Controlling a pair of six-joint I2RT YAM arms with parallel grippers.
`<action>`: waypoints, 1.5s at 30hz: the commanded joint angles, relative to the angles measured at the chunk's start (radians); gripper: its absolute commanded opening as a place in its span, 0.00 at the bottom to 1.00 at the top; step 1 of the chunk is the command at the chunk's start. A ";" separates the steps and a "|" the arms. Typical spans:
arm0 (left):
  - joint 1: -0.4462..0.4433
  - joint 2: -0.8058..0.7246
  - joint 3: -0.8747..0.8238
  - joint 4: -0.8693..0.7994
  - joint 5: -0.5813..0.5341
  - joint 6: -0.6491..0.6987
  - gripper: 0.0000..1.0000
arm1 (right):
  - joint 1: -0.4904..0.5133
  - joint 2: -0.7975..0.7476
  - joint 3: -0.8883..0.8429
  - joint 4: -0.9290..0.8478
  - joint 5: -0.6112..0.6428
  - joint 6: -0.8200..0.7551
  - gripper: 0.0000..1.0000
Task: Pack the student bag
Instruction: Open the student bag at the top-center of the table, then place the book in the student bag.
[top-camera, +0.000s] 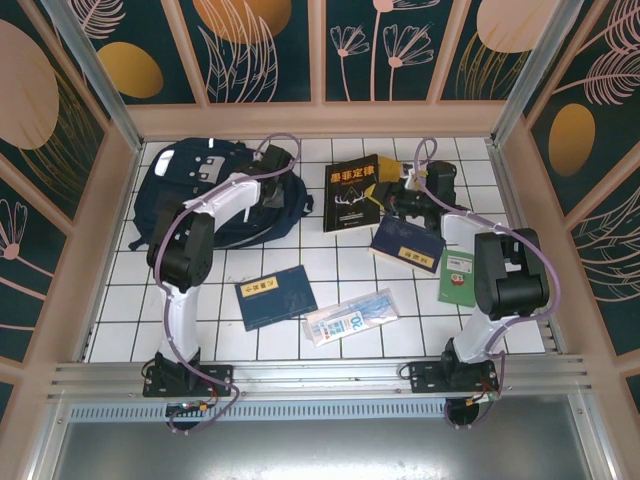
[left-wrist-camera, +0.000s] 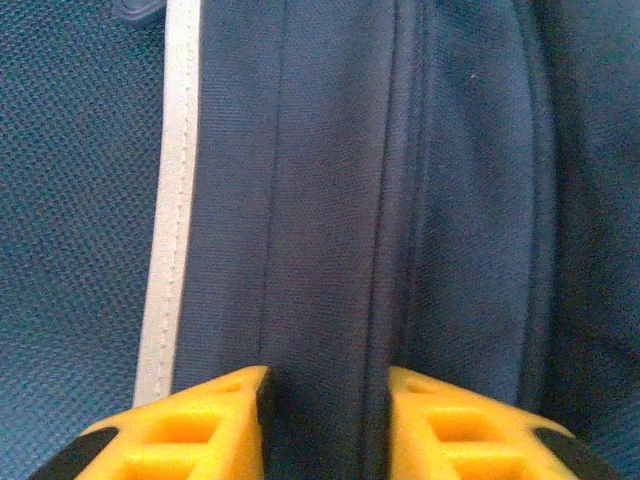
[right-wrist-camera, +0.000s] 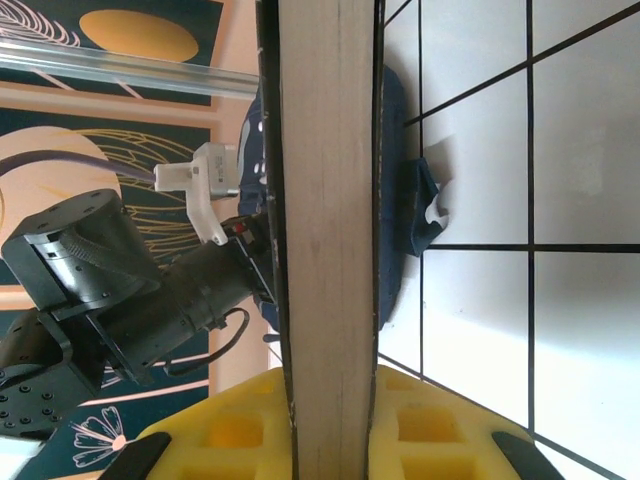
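Between the left fingers (left-wrist-camera: 190, 425) a fold of the bag (left-wrist-camera: 320, 200) is being pinched, its soft, limp cloth likely needing a hold at a seam, while the right fingers (right-wrist-camera: 230, 430) are clamping a book (right-wrist-camera: 325, 200) edge-on, bag lying just beyond.

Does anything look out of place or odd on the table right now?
Nothing damaged or spilled. Loose books lie askew on the tiles outside the student bag; the right gripper clamps the black book, the left gripper pinches bag fabric.
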 joint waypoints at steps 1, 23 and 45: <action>0.005 0.005 0.006 -0.031 -0.045 0.051 0.05 | 0.022 -0.016 0.048 0.086 -0.020 0.011 0.00; 0.064 -0.499 -0.020 0.039 0.179 -0.010 0.00 | 0.196 0.150 0.235 0.238 0.095 0.146 0.00; 0.092 -0.571 -0.012 0.121 0.478 -0.170 0.00 | 0.522 0.648 0.742 0.330 0.443 0.398 0.00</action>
